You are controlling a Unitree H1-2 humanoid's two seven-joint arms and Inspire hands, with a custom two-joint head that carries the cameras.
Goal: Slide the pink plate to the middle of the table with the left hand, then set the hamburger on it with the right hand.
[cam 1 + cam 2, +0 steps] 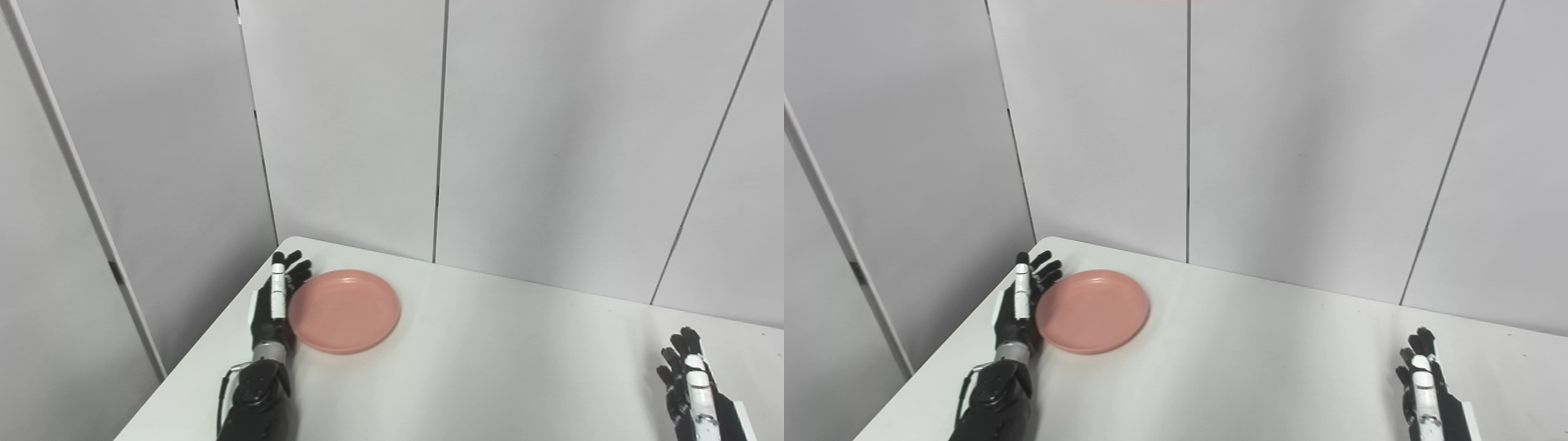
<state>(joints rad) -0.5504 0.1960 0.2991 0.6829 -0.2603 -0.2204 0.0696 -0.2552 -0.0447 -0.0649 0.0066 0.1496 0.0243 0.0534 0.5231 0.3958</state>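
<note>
Placing open left robot hand (277,300), holding nothing, at pink plate (344,310) rim for pushing toward table (490,367) middle; right robot hand (689,383) waiting open, empty.

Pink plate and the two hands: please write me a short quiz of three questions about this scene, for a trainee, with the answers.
1. True or false: the pink plate is empty.
2. Which hand is beside the plate? A) the left hand B) the right hand C) both
3. Fill in: the left hand lies along the plate's ____ rim, its fingers stretched out towards the wall.

Key
1. True. No hamburger shows in either view.
2. A. The right hand is open near the right edge of the table, far from the plate.
3. Left. Whether the hand touches the rim cannot be told.
</note>
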